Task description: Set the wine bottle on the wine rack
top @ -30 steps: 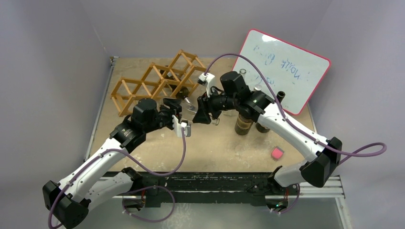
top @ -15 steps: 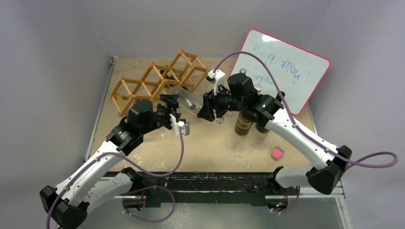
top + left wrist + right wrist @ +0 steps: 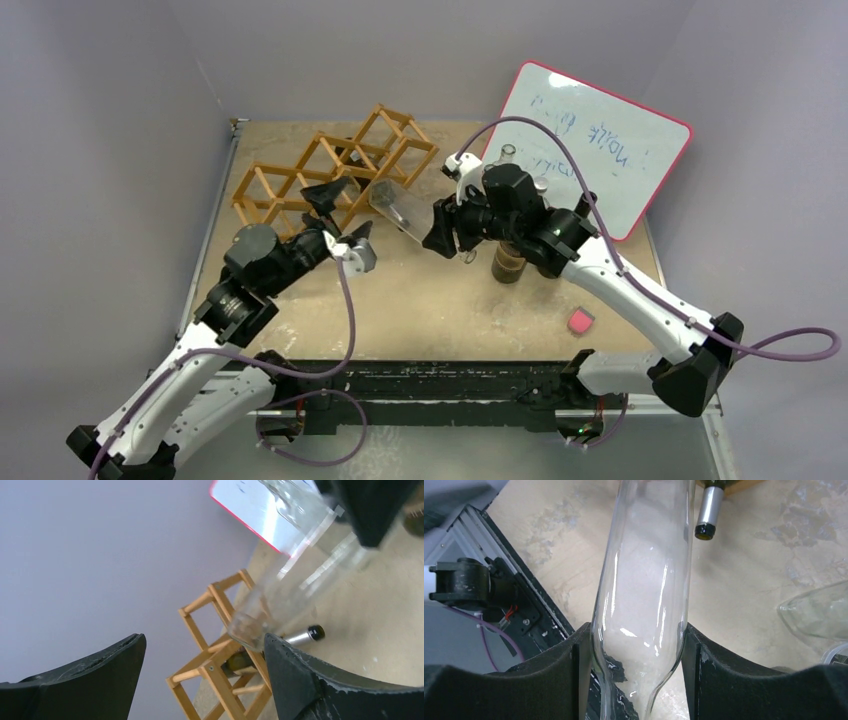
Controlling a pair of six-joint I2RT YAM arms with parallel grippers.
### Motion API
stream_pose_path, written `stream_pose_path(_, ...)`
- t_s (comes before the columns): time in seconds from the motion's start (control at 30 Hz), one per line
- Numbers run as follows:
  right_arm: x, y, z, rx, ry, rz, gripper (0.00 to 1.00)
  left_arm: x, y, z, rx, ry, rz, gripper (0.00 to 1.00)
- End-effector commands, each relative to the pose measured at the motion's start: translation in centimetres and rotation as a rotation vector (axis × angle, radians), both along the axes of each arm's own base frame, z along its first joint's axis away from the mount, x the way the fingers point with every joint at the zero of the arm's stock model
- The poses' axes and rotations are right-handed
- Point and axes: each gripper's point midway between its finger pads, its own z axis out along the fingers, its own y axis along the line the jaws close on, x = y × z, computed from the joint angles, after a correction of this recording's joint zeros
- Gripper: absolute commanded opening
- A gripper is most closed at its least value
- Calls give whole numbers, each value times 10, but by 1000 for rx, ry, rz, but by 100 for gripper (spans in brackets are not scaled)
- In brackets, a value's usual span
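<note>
The wine bottle (image 3: pixel 396 211) is clear glass and lies roughly level in the air, its base end close to the wine rack (image 3: pixel 330 165). My right gripper (image 3: pixel 440 228) is shut on it; in the right wrist view both pads press the bottle (image 3: pixel 644 580) near its shoulder, at the right gripper (image 3: pixel 634 665). My left gripper (image 3: pixel 340 213) stands open just left of the bottle's base, touching nothing. In the left wrist view the left gripper (image 3: pixel 202 675) has wide jaws that frame the wooden rack (image 3: pixel 220 667) and the bottle (image 3: pixel 290 590) above it.
A dark bottle with a silver neck (image 3: pixel 305 636) lies in a rack cell, also visible as the silver neck (image 3: pixel 709 510). Brown bottles (image 3: pixel 510 262) stand under my right arm. A whiteboard (image 3: pixel 600 145) leans at the back right. A pink cube (image 3: pixel 578 321) sits front right.
My left gripper has opened, let go of the bottle and risen. My right gripper has carried the bottle a little to the right.
</note>
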Motion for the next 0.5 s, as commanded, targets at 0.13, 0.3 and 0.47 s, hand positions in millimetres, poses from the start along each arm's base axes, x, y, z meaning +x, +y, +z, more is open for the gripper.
stream_pose_path(0.13,-12,27,20,151,-37,120,0,-8,41,111,-609,-24,161,92)
stream_pose_path(0.3,-22,59,11,213,9,170,0,8,76,140,-1112,142,326,100)
stream_pose_path(0.47,-18,93,-8,209,47,116,0,30,95,124,-1217,296,587,100)
